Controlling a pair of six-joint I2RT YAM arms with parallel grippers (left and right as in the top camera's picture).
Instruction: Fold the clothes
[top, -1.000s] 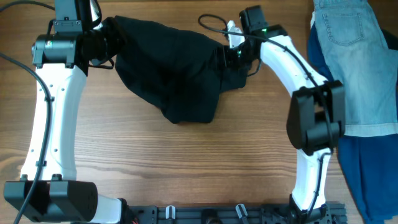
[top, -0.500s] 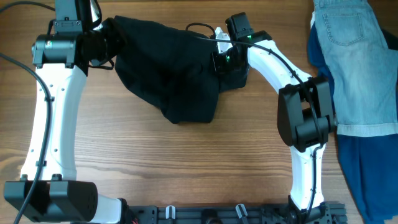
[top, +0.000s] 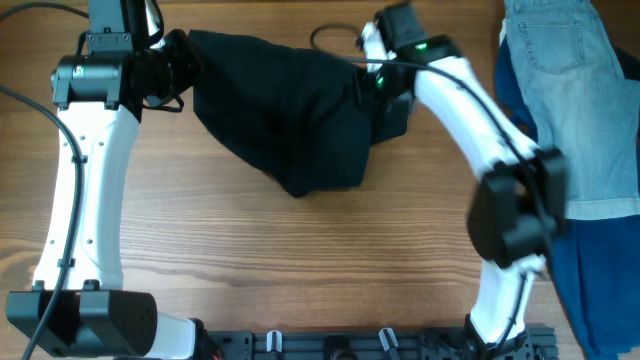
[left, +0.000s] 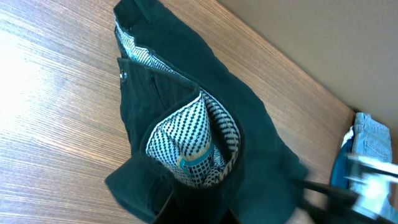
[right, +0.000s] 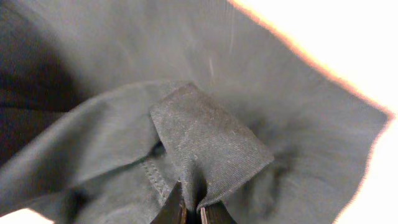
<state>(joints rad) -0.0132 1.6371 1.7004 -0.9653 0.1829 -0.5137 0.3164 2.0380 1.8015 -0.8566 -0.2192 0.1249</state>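
Note:
The clothes are a black garment (top: 290, 110) bunched at the back of the table, its lower part hanging toward me in a rounded lump. My left gripper (top: 185, 65) is shut on its left edge; the left wrist view shows the black cloth (left: 186, 93) with a checked pocket lining (left: 193, 143) turned out, and the fabric running into my left gripper (left: 199, 214). On the garment's right edge my right gripper (top: 378, 85) is shut. In the right wrist view a fold of the black fabric (right: 211, 143) is pinched between the fingertips of the right gripper (right: 193, 213).
A light blue denim garment (top: 570, 90) lies at the right edge on top of a royal blue cloth (top: 590, 270). A black cable (top: 335, 35) loops behind the right wrist. Bare wooden table (top: 300, 260) spreads in front of the garment.
My right gripper reached left into the garment's right edge, shut on the fabric, then drew back to the right, stretching the cloth. The left arm stayed still.

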